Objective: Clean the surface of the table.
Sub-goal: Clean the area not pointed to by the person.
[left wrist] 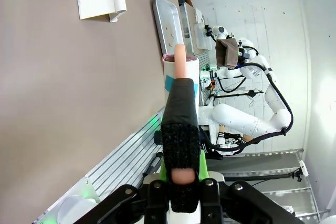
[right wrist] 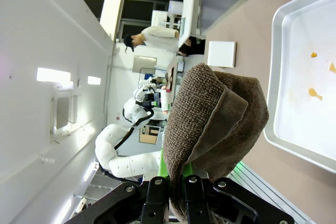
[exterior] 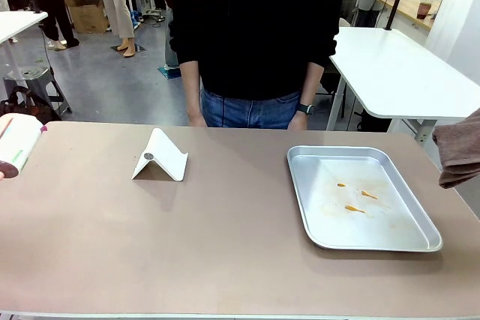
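The stiff, smooth worktop (exterior: 225, 252) is best wiped, not grasped, with the soft cloth (right wrist: 210, 108) pinched in the right pincer (right wrist: 177, 174); a lint roller is gripped by the left pincer (left wrist: 181, 95).

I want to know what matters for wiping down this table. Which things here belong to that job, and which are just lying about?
For the job: the table; the metal tray, with orange smears; the brown cloth, held at the robot's right; the white lint roller, held at its left.
Lying about: the white folded stand.
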{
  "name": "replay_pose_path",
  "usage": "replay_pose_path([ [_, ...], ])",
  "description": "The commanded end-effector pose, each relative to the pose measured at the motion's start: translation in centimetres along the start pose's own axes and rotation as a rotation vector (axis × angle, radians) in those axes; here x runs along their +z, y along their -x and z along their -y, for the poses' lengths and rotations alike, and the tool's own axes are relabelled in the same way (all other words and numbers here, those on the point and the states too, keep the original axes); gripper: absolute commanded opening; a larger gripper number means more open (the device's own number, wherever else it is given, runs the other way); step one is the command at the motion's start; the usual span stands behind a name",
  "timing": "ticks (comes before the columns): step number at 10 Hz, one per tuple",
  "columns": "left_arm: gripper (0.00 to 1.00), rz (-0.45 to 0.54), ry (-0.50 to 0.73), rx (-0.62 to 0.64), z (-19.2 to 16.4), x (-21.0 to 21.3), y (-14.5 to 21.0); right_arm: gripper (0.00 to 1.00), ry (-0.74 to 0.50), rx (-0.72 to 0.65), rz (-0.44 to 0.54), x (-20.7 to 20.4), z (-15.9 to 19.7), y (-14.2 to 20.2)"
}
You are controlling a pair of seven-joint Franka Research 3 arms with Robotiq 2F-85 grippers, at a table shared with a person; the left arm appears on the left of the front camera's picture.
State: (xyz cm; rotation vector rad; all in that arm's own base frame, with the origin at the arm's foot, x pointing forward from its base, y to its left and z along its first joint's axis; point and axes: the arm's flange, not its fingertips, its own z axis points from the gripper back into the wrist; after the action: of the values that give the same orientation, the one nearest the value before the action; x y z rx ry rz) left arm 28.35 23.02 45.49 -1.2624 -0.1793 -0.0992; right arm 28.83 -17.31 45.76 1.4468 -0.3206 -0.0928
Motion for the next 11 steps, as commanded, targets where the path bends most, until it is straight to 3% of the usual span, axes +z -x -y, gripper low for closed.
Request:
replay_pose_path([
  [1, 0.21, 0.010, -0.001, 0.010, 0.4, -0.2, 0.2, 0.03, -0.010, 0.006, -0.003, 0.1, -0.3, 0.1],
  [2, 0.21, 0.010, -0.001, 0.010, 0.4, -0.2, 0.2, 0.03, -0.010, 0.006, -0.003, 0.1, -0.3, 0.1],
  [3, 0.21, 0.010, -0.001, 0.010, 0.4, -0.2, 0.2, 0.09, 0.000, 0.000, 0.000, 0.0, 0.0, 0.0],
  [4, 0.21, 0.010, -0.001, 0.010, 0.4, -0.2, 0.2, 0.09, 0.265, 0.022, -0.060, -2.6, -0.3, -0.8],
  [6, 0.21, 0.010, -0.001, 0.010, 0.4, -0.2, 0.2, 0.09, 0.527, 0.047, -0.180, -7.0, -0.5, -2.7],
  [7, 0.21, 0.010, -0.001, 0.010, 0.4, -0.2, 0.2, 0.09, 0.695, 0.033, -0.193, -8.5, 0.1, -3.8],
  [9, 0.21, 0.010, -0.001, 0.010, 0.4, -0.2, 0.2, 0.09, 0.831, 0.096, -0.249, -11.2, 0.7, -5.3],
  [11, 0.21, 0.010, -0.001, 0.010, 0.4, -0.2, 0.2, 0.09, 0.915, 0.152, -0.197, -13.4, 1.4, -7.3],
])
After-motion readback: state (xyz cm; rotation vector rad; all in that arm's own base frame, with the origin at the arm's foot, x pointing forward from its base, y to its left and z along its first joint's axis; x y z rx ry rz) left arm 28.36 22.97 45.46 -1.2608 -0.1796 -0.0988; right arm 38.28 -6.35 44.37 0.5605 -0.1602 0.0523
